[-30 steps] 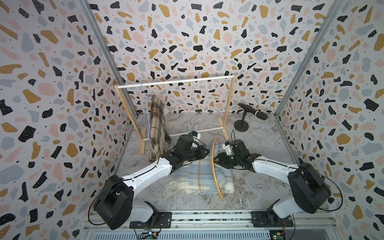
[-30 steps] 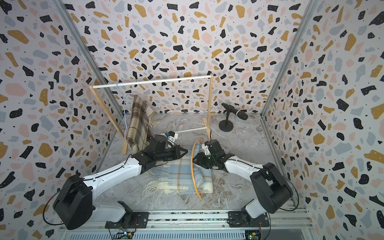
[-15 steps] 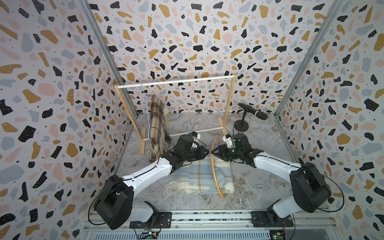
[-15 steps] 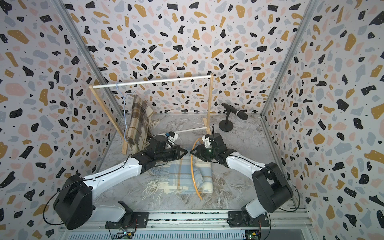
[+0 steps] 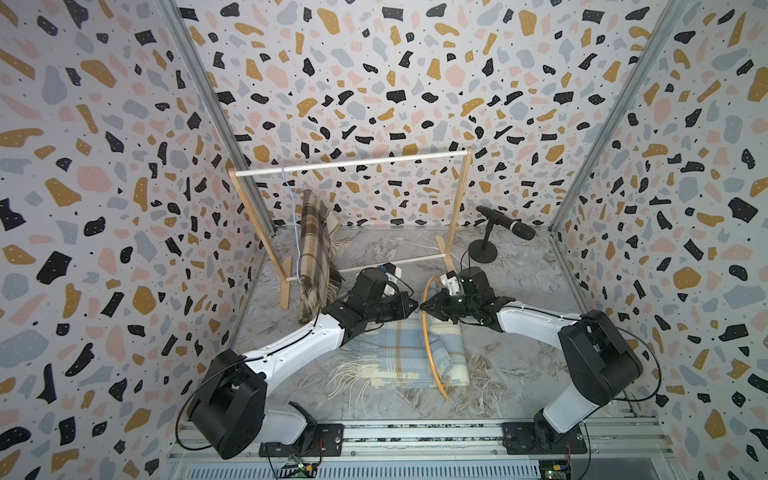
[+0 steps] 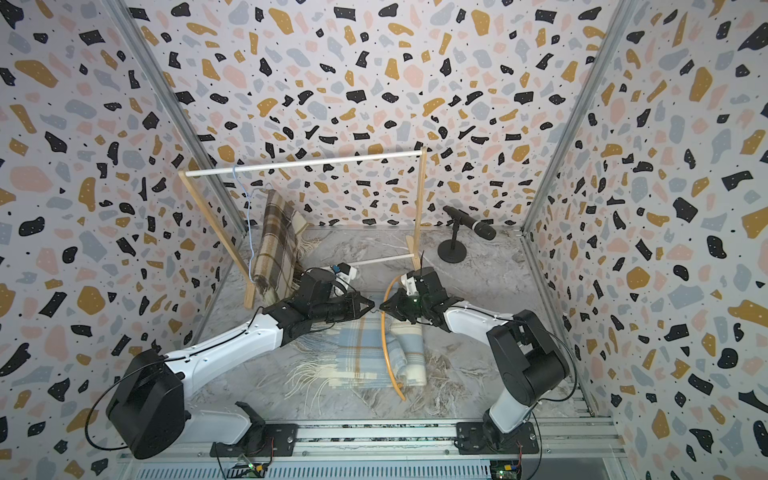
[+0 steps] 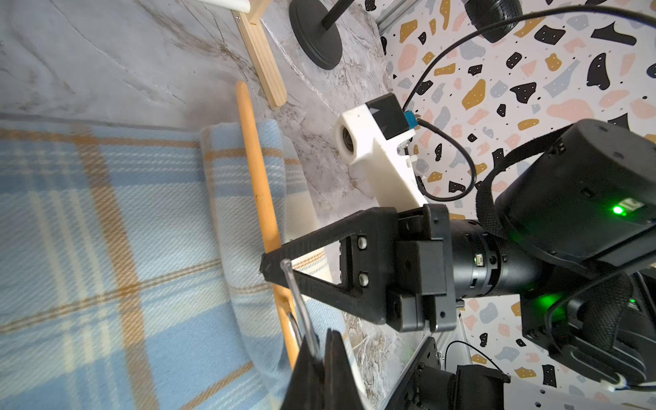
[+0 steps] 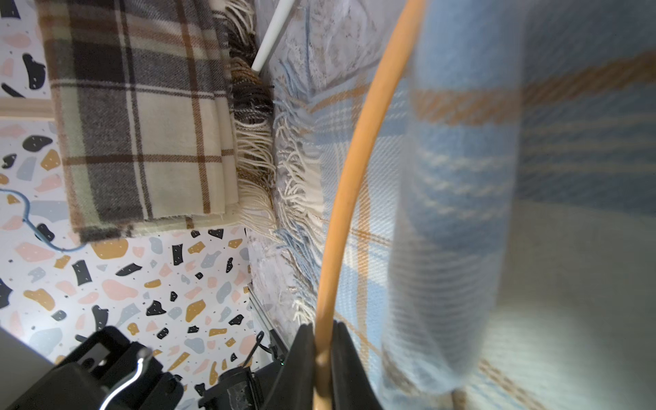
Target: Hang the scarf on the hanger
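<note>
In the middle of the table lies the blue scarf. It is flat, with checks in it. Its white fringe points to the near left. On its right side the cloth is rolled up in a soft bump.

The orange hanger runs across the scarf from far to near, bent like a bow. It sits just left of the rolled bump. Its near tip pokes out past the near edge of the scarf.

The two arms meet near the middle of the hanger, tip to tip and very close. The left gripper comes in from the left. In the left wrist view its fingers are pressed together on the thin metal hook of the hanger. The right gripper comes in from the right. In the right wrist view it is squeezed tight on the orange bar, and the blue scarf is bunched up right beside that bar.

At the far side stands a wooden rack with a white pole on top. A brown scarf hangs on a blue hanger at the left end of the pole. A black microphone stands on a small stand at the far right.
</note>
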